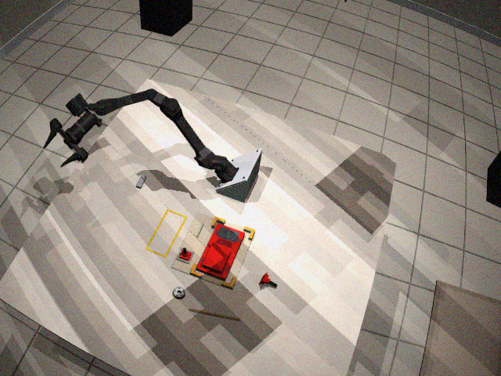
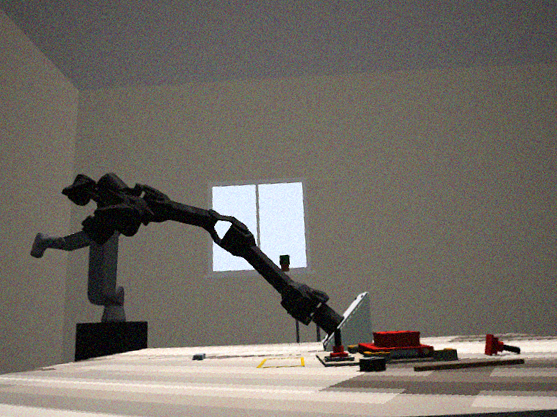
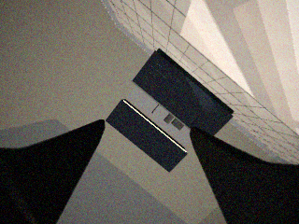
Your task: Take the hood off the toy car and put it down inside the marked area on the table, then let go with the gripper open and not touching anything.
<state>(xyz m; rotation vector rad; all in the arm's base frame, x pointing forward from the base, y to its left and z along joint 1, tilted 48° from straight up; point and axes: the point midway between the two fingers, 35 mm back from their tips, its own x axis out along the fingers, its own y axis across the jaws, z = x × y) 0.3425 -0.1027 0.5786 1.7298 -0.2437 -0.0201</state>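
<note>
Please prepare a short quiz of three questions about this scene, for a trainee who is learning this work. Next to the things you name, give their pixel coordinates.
1. True or false: the gripper point(image 1: 54, 155) point(image 3: 149, 127) is holding the hood.
2. Multiple choice: what lies between the short side of the board nearest the ring point(image 1: 178, 292) point(image 2: 372, 364) and the bottom edge of the top view? a) a brown stick point(image 1: 214, 314) point(image 2: 468, 363); b) a blue cup; c) a green ball.
3. Fill in: the marked area point(image 1: 156, 232) point(image 2: 260, 364) is outlined in ____.

Key: 1. false; 2. a; 3. yellow
</note>
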